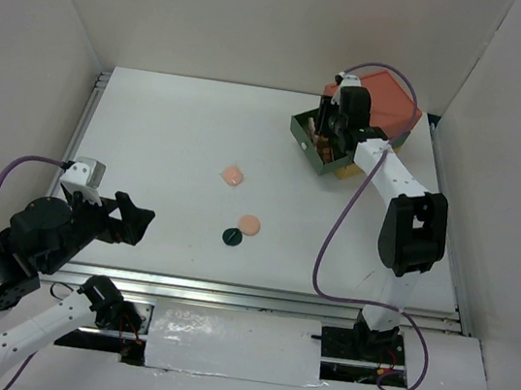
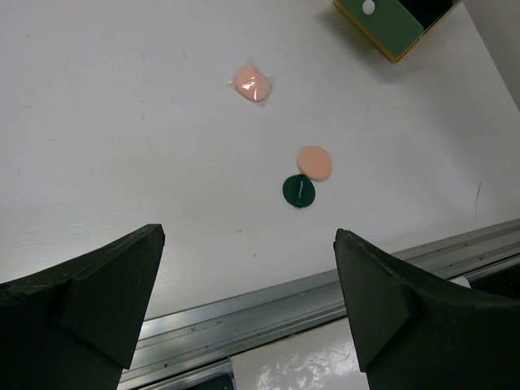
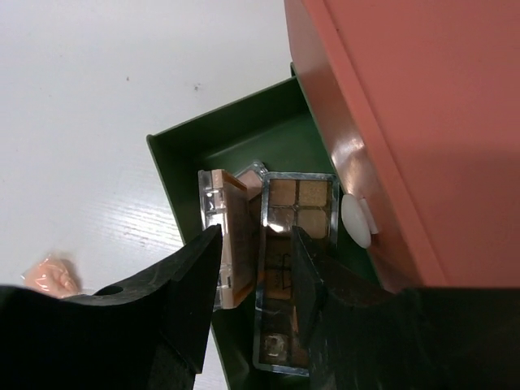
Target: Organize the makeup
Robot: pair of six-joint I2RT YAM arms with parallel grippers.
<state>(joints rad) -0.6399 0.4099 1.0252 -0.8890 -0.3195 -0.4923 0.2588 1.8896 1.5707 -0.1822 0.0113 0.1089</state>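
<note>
Right hand (image 3: 256,240) in green drawer (image 3: 219,138), eyeshadow palettes (image 3: 296,203) at its slightly parted fingers (image 3: 191,280), grip unclear

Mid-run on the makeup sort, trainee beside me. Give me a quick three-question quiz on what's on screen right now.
1. True or false: the left gripper is holding a peach compact.
2. The right gripper hangs over: A) the dark green disc; B) the open green drawer; C) a peach compact.
3. How many makeup pieces lie loose on the table?
Key: 1 false, it is open and empty; 2 B; 3 three, two peach compacts and the disc.
</note>
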